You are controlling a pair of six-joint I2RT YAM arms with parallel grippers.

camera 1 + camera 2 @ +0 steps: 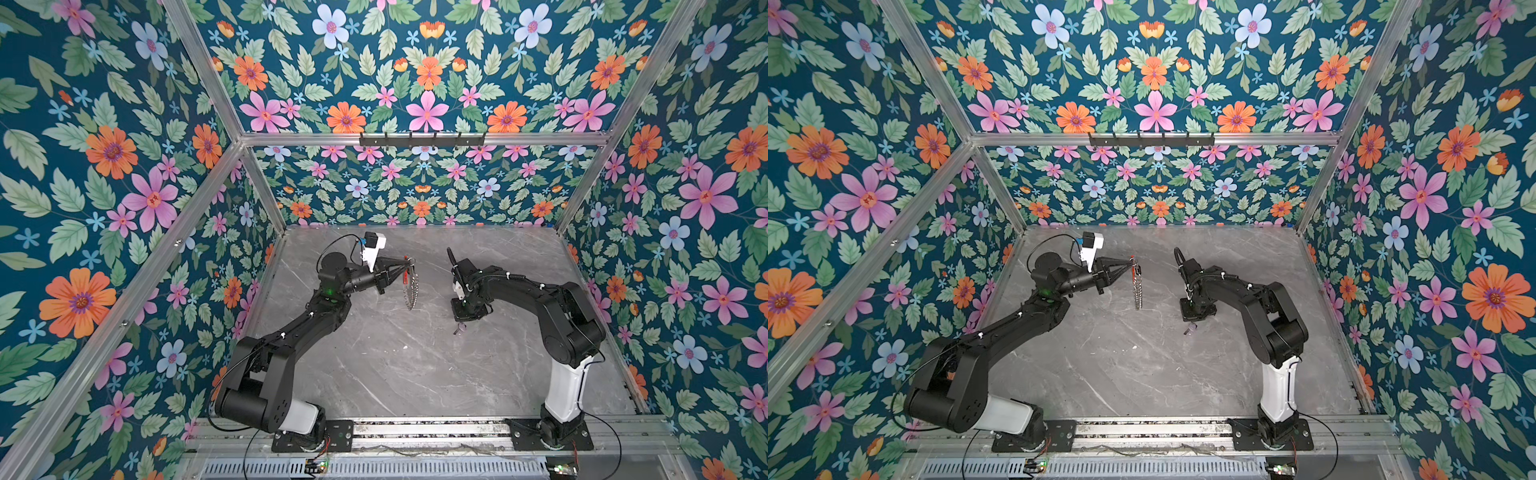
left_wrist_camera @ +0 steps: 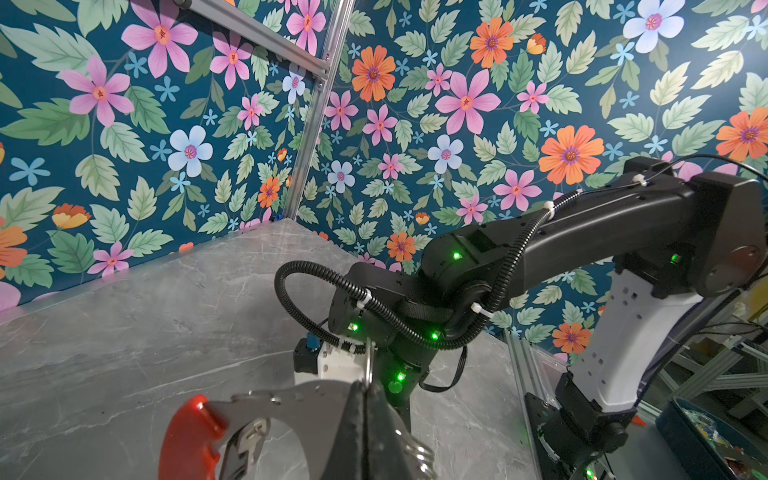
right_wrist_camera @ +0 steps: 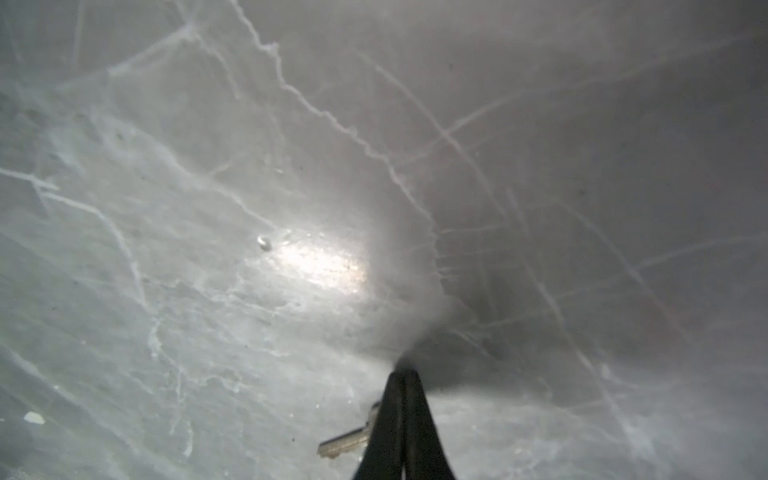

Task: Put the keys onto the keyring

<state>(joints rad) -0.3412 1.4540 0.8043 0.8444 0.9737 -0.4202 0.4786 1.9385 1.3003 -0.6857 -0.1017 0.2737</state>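
Observation:
My left gripper (image 1: pixel 409 261) is raised over the grey marble table (image 1: pixel 415 374) and shut on the keyring (image 1: pixel 410 291), which hangs down from it. The left wrist view shows the closed fingertips (image 2: pixel 365 388) clamping the keyring's metal loop (image 2: pixel 291 399), with its red plastic section (image 2: pixel 187 436) to one side. My right gripper (image 1: pixel 462 323) points straight down at the table and is shut (image 3: pixel 402 370). A silver key (image 3: pixel 345 442) sticks out beside its fingers; whether it is clamped I cannot tell. Its lilac tag (image 1: pixel 459 330) shows just in front of the gripper in both top views.
Floral walls on aluminium posts close the table in on three sides. A black hook rail (image 1: pixel 422 139) is fixed high on the back wall. The right arm (image 2: pixel 582 232) fills much of the left wrist view, with a dark bin (image 2: pixel 706 436) beyond the table edge.

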